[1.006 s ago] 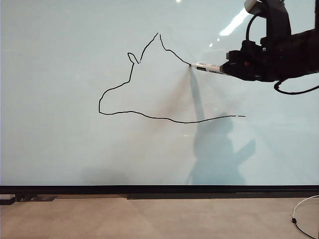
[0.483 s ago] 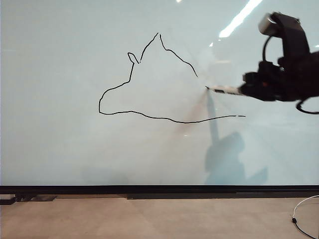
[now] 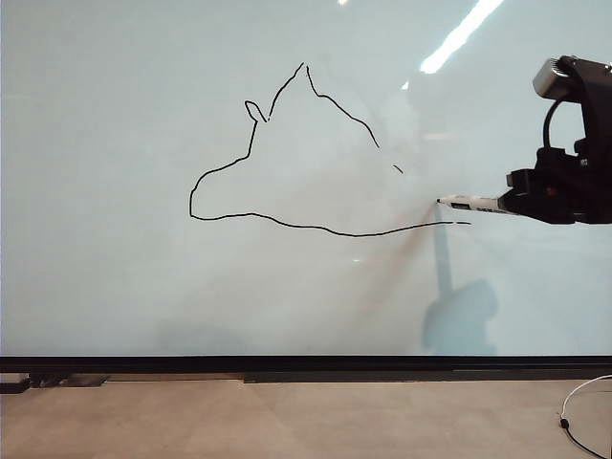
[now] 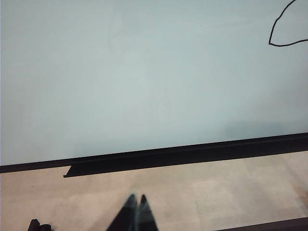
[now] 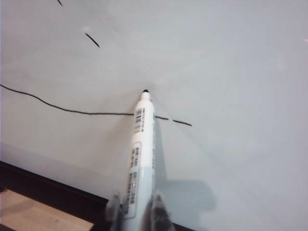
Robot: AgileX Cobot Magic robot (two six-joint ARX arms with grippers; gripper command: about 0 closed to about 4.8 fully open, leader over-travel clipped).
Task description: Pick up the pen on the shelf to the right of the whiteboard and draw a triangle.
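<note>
Behind the work area, the whiteboard fills almost the whole exterior view, with a black strip along its lower edge and beige floor below.

The right tool stands at the right side of the board, clamped on the rear of the pen. The pen lies roughly level, black tip toward the board, just above the right end of the drawn base line. In the right wrist view the pen sits straight between the fingers, tip close to the gap in that base line. Whether the tip touches the surface cannot be told.

The triangle is incomplete: its right slope stops short, with only a detached short dash further down, and does not reach the base.

To finish the closing stroke well:
1. Keep the pen pressed evenly; gaps suggest contact is lost when pressure drops.
2. Carry the tip down to meet the base line end, overlapping it slightly.
3. Move slowly to limit wobble.

The left tool hangs low over the floor near the board's lower edge, its fingers together and holding nothing. Leave it there.
</note>
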